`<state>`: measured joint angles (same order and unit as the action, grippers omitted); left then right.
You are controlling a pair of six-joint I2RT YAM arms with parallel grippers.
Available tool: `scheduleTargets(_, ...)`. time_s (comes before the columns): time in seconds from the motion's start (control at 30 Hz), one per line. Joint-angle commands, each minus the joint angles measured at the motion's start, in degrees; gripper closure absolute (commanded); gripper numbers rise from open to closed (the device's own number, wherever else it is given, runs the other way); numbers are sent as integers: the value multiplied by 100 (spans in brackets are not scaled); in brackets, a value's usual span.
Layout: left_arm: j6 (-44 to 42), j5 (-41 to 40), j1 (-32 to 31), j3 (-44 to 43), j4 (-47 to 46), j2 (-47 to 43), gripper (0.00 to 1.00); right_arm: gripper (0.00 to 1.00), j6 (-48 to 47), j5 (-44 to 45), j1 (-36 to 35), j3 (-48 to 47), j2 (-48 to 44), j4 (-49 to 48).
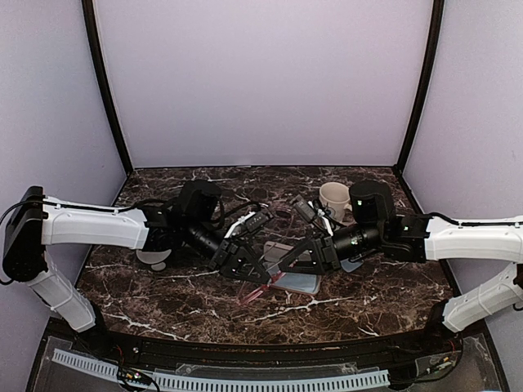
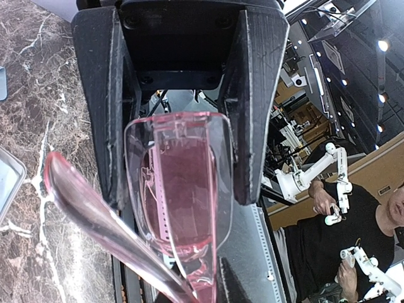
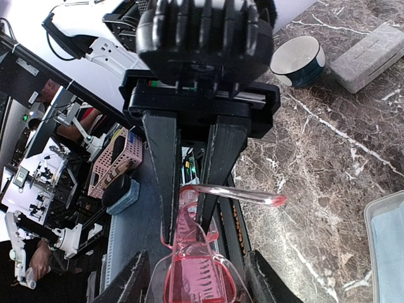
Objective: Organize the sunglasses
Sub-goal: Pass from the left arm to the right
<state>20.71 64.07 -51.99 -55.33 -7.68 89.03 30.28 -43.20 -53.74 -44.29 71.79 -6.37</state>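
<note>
Two grippers on one pair: the chunky translucent red-pink sunglasses (image 2: 186, 233) hang in mid-air between the arms, above the dark marble table (image 1: 163, 302).

Left gripper (image 2: 182, 189): pressed onto one lens, a finger on each face, firm pinch.

Right gripper (image 3: 187, 228): fingers half spread, straddling the frame corner by the hinge. They already bite. An open temple arm (image 3: 240, 194) sticks out sideways, just off its fingertips.

Step, my read: handing the pair from left to right before stowing. The next move calls for the right fingers to keep hold of the frame while the left lets go of the lens. Go gently: the frame could slip in the pinch.

Containers:
- Shallow grey tray (image 3: 372, 218), low and to the right of the right gripper, holds a light blue cloth (image 3: 391, 252). No glasses in the part that shows.
- Round bowl (image 3: 309, 74), white inside and dark outside, beyond the right fingertips. It looks empty.
- Oblong grey case (image 3: 369, 53) just beside the bowl. It looks shut, contents hidden.

Can't find the thin dark pair in any view.
</note>
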Motion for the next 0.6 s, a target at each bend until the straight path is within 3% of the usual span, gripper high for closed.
scheduleTargets(0.0,122,117,22,84,-216,-115,94,63,10,240,5,87,-58,-169)
scheduleTargets(0.4,242,-143,29,189,-396,-140,45,72,186,363,141,296,-178,-175)
scheduleTargets(0.57,-52,-1105,35,137,82,-247,24,74,337,398,182,349,-196,-218)
